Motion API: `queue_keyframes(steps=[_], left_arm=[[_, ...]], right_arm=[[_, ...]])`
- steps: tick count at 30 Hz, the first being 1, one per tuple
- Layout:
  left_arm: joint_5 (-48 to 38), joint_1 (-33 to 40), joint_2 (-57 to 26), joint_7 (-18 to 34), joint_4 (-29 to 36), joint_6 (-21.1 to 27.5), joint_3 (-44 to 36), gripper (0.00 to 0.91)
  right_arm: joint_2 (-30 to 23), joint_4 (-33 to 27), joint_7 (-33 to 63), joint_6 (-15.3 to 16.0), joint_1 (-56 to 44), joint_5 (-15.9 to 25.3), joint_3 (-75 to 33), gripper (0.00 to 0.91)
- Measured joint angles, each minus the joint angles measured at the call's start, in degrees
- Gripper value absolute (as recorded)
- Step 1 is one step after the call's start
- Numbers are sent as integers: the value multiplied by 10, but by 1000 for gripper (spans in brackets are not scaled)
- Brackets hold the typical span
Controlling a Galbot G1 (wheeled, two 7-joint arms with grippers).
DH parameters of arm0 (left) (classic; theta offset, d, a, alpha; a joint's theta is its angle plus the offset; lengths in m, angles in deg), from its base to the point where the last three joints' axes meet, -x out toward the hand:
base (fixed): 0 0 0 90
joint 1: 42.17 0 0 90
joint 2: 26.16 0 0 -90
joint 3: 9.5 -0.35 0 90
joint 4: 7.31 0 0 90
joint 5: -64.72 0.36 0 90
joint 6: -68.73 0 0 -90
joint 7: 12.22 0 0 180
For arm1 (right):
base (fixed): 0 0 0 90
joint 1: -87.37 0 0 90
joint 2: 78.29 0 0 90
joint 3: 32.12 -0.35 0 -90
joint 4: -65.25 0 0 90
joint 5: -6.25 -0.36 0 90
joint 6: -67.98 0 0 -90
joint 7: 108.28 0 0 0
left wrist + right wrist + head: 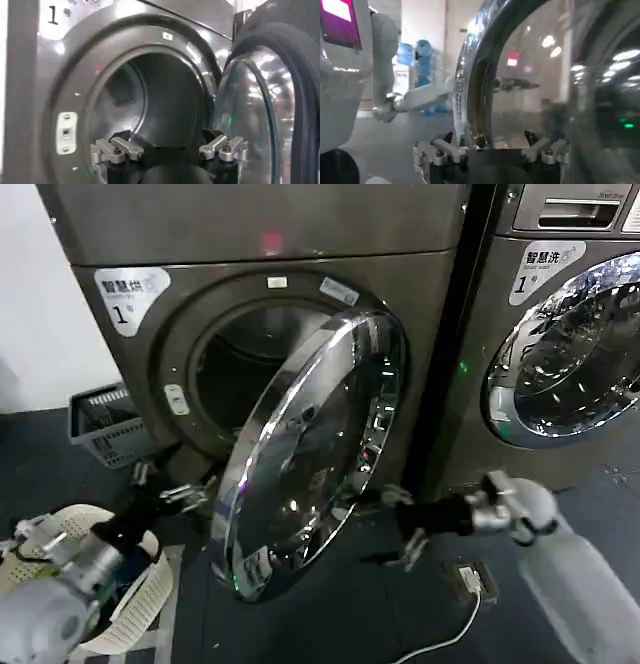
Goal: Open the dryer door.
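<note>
- The dryer door (pixel 312 452) stands swung well out from the machine's front, its wide chrome ring tilted and catching reflections, the dark domed glass facing right and toward the robot.
- Behind it, the round drum opening (pixel 250 369) of the dryer (pixel 270 244) is exposed, dark inside, with a grey surround.
- In the left wrist view the open drum (pixel 150 100) sits straight ahead, and the door's grey inner face and glass bowl (pixel 250 115) stand at the side.
- The left gripper (pixel 172 489) is low, to the left of the door's lower edge and close to it, fingers spread and holding nothing; whether it touches the rim, I cannot tell.
- Its two fingertips (pixel 117 150) show spread apart in the wrist view, with the drum opening between and beyond them.
- The right gripper (pixel 405 524) reaches in from the right, low, right at the door's outer face near its lower right edge.
- In the right wrist view that right gripper (pixel 490 150) is spread too, its jaws either side of the chrome rim's edge (pixel 470 90), not pinching it.
- To the right stands a second machine (pixel 570 344) with its own chrome-ringed door closed.
- A grey basket (pixel 105 424) sits on the floor, far left, beside the dryer.
</note>
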Motion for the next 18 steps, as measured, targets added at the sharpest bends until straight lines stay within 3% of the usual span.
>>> queue_keyframes(steps=[10, 18], left_arm=[[-7, 33, -2, -11, -9, -4, -52, 907], [-3, 26, -9, -23, 7, -5, -78, 907]], right_arm=[[10, 52, 1, -7, -134, -26, -225, 907], [-15, 91, 58, -13, -210, -35, -389, 907]])
